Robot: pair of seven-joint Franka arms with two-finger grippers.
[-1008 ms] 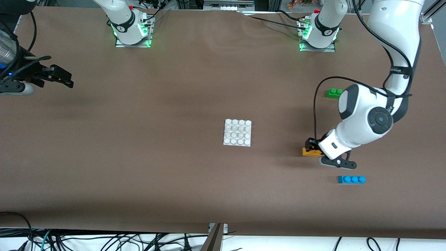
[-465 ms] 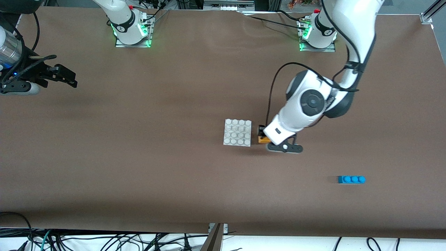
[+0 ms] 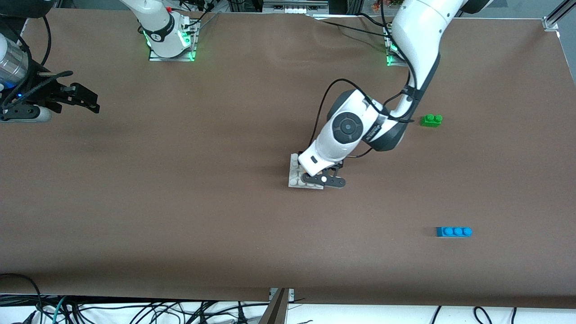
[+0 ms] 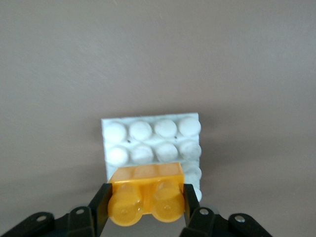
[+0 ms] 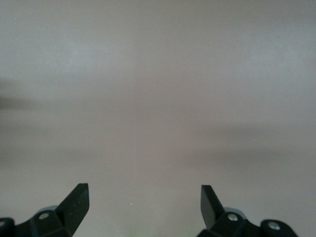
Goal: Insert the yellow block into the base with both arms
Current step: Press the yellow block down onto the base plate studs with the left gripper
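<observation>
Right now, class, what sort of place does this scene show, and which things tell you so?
Probably a robotics lab bench: two arms bolted to a brown-covered table, loose cables along its edge, and toy bricks as test pieces, the left gripper holding the yellow block over the base.

The left gripper (image 4: 146,207), clamped on the yellow block (image 4: 146,196), hangs over the white base (image 3: 294,173), covering much of its studs. Open brown table (image 3: 180,202) surrounds the base on every side. The green brick (image 3: 431,120) and blue brick (image 3: 453,231) lie well apart toward the left arm's end. The right gripper (image 3: 83,100), fingers spread, waits over bare table at its own end.
</observation>
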